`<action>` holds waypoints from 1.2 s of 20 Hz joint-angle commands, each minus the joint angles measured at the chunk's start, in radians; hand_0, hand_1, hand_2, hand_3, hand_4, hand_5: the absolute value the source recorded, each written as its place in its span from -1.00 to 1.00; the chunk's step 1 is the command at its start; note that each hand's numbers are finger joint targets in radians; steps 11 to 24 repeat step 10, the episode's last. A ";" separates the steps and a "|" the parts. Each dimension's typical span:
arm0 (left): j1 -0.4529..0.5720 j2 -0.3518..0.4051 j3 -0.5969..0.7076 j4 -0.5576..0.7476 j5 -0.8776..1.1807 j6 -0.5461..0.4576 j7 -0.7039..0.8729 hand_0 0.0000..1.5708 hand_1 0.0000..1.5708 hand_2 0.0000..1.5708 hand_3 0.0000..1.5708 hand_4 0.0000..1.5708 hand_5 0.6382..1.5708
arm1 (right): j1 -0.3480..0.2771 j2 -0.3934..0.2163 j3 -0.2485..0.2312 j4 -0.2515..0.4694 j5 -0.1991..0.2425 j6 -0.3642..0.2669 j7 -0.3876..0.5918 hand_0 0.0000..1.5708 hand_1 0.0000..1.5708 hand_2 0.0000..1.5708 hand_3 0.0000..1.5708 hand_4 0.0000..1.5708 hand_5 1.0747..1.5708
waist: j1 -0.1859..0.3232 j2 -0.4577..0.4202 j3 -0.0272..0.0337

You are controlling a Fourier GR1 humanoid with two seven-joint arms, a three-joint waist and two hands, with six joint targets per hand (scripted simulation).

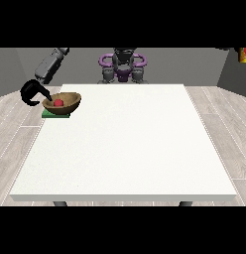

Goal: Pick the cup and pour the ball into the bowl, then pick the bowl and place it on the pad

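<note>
1. Nearest the camera, the big white bench had nothing on its front part that I could see.
2. Farther back, at the left edge of the bench, a green pad lay flat. Only a thin strip of it showed.
3. The brown bowl sat right on top of the pad.
4. A small red ball lay inside the bowl.
5. The black hand at the view's left was just beside the bowl. Its fingers curved over, and one tip reached the bowl's near rim. The hand was small, so I could not tell if it pinched the rim or only touched it.
6. I could see only part of the cup, at the view's top right edge.
7. I could see only part of the other hand, by the cup.
8. At the far edge of the bench stood the robot's body. One grey arm came down from it toward the bowl.
9. I think the pouring part was done, because the ball was in the bowl.
10. I think the last step was nearly done too, because the bowl was on the pad.
11. The next move would likely be for the hand to let go of the rim and lift away slowly, so the bowl would not tip or slide off the pad.
</note>
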 commanded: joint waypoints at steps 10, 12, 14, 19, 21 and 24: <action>0.096 -0.109 -0.090 -0.012 -0.066 0.075 0.031 -1.00 -1.00 -1.00 -1.00 0.52 1.00 | -0.022 -0.035 0.133 -0.019 0.095 0.090 0.169 -1.00 -1.00 -1.00 -1.00 -0.75 0.21 | -0.045 -0.237 -0.0021; 0.096 -0.109 -0.090 -0.012 -0.066 0.075 0.031 -1.00 -1.00 -1.00 -1.00 0.52 1.00 | -0.022 -0.035 0.133 -0.019 0.095 0.090 0.169 -1.00 -1.00 -1.00 -1.00 -0.75 0.21 | -0.045 -0.237 -0.0021; 0.096 -0.109 -0.090 -0.012 -0.066 0.075 0.031 -1.00 -1.00 -1.00 -1.00 0.52 1.00 | -0.022 -0.035 0.133 -0.019 0.095 0.090 0.169 -1.00 -1.00 -1.00 -1.00 -0.75 0.21 | -0.045 -0.237 -0.0021; 0.096 -0.109 -0.090 -0.012 -0.066 0.075 0.031 -1.00 -1.00 -1.00 -1.00 0.52 1.00 | -0.022 -0.035 0.133 -0.019 0.095 0.090 0.169 -1.00 -1.00 -1.00 -1.00 -0.75 0.21 | -0.045 -0.237 -0.0021; 0.096 -0.109 -0.090 -0.012 -0.066 0.075 0.031 -1.00 -1.00 -1.00 -1.00 0.52 1.00 | -0.022 -0.035 0.133 -0.019 0.095 0.090 0.169 -1.00 -1.00 -1.00 -1.00 -0.75 0.21 | -0.045 -0.237 -0.0021; 0.096 -0.109 -0.090 -0.012 -0.066 0.075 0.031 -1.00 -1.00 -1.00 -1.00 0.52 1.00 | -0.022 -0.035 0.133 -0.019 0.095 0.090 0.169 -1.00 -1.00 -1.00 -1.00 -0.75 0.21 | -0.045 -0.237 -0.0021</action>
